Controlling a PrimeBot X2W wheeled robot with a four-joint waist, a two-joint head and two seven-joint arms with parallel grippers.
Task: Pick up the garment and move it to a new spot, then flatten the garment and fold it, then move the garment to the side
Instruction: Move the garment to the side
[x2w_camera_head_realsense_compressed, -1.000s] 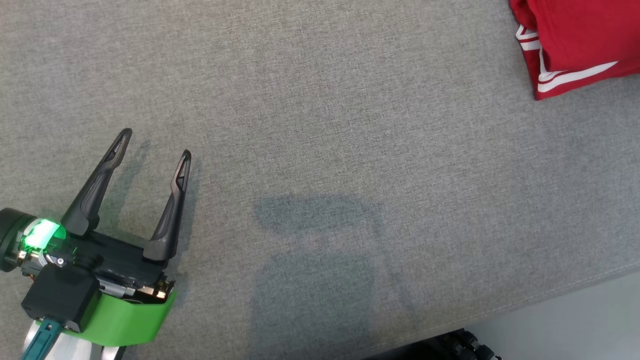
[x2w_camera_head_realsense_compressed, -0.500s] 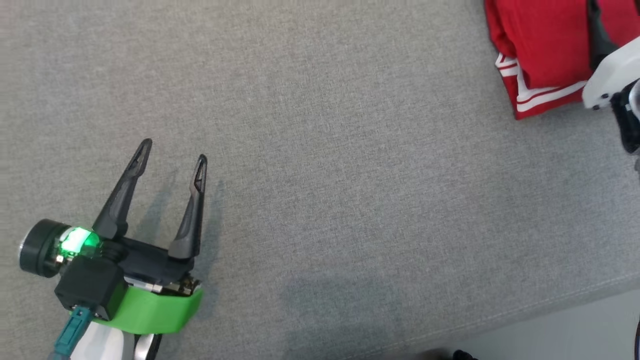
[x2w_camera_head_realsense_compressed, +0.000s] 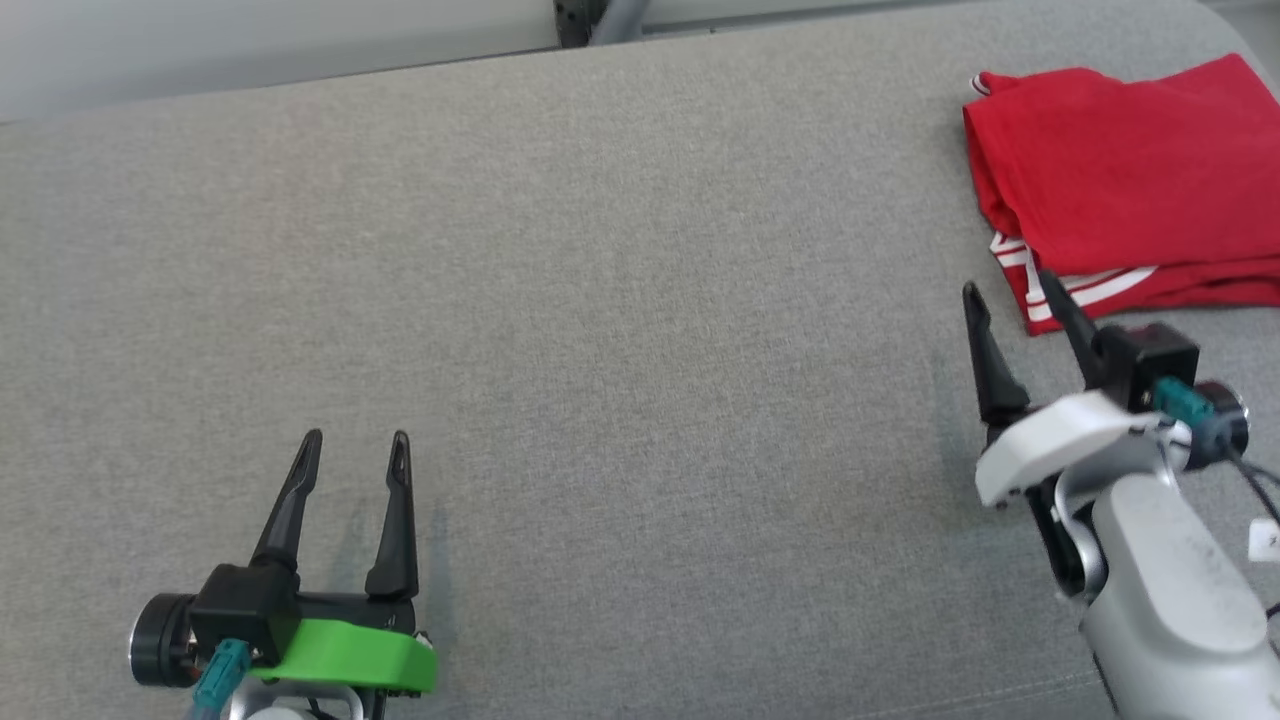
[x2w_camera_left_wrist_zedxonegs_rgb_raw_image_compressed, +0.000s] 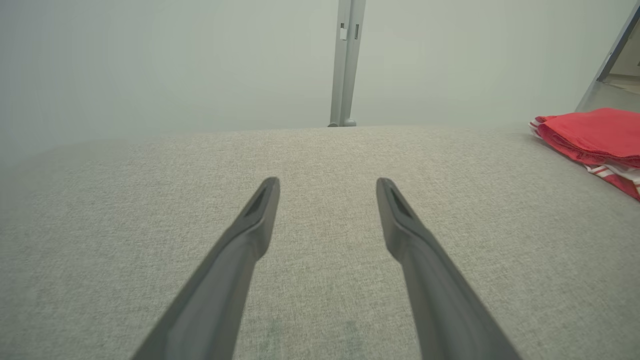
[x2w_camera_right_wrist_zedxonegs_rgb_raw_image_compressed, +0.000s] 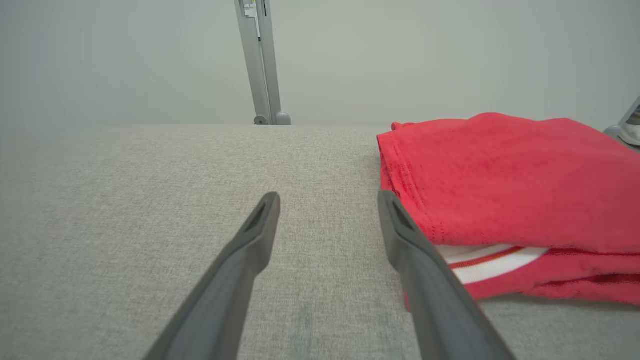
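The red garment (x2w_camera_head_realsense_compressed: 1120, 170) lies folded on the grey fabric worktop (x2w_camera_head_realsense_compressed: 640, 300), just ahead of the right pincer (x2w_camera_head_realsense_compressed: 1006, 282) and a little to its right. The top layer is plain red. A lower layer with white stripes shows at the edge nearest that pincer.

The right pincer's two dark fingers stand apart and hold nothing. In the right wrist view its right finger (x2w_camera_right_wrist_zedxonegs_rgb_raw_image_compressed: 425, 270) crosses in front of the garment's near left corner, by the striped hem. Whether the tip touches the cloth or hangs just short of it, I cannot tell. The left finger points over bare fabric beside the garment.

The left pincer (x2w_camera_head_realsense_compressed: 357, 437) is also spread and holds nothing, low over the worktop. The garment sits well apart from it, ahead and far to its right, at the right edge of the left wrist view. A broad stretch of plain grey fabric lies between the two pincers.

Ahead of both pincers, past the far edge of the worktop, a grey metal post (x2w_camera_right_wrist_zedxonegs_rgb_raw_image_compressed: 260, 60) rises against a pale wall (x2w_camera_left_wrist_zedxonegs_rgb_raw_image_compressed: 150, 60). A slanted metal bar (x2w_camera_left_wrist_zedxonegs_rgb_raw_image_compressed: 615, 50) shows beyond the garment, far right of the left pincer. Behind the left pincer's fingers sits a green band (x2w_camera_head_realsense_compressed: 350, 655); behind the right pincer's, a white shell (x2w_camera_head_realsense_compressed: 1060, 435) and a teal plug (x2w_camera_head_realsense_compressed: 1175, 400).
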